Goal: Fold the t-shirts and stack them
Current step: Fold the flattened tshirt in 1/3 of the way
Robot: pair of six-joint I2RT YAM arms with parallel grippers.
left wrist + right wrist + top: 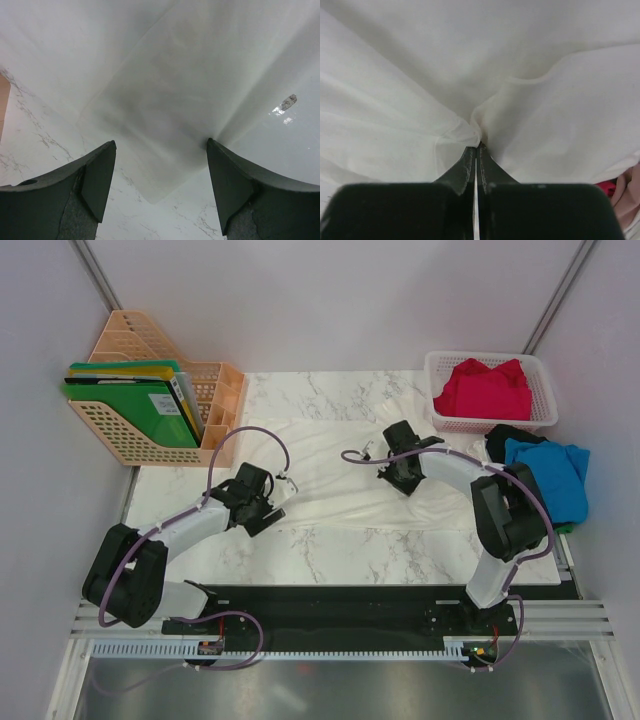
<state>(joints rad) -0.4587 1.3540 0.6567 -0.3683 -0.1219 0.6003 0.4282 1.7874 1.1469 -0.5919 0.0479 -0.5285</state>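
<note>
Early stage: white t-shirt [330,465] lay spread out mid-table, no fold or stack visible. Right gripper [476,146] was pressed together, pinching a bunch of its cloth toward the right; left gripper [160,150] hung spread wide over the shirt's near-left corner, holding nothing. Red t-shirt [485,390] sat in the mesh basket [440,362] far right, blue t-shirt [548,475] and black t-shirt [503,436] heaped at the right table edge, all left to do.

Overhead view from behind, looking down on table [350,550]; both wrist views close above white t-shirt [330,490]

Green folders [135,405] in peach rack [112,437], white basket [498,421]
</note>
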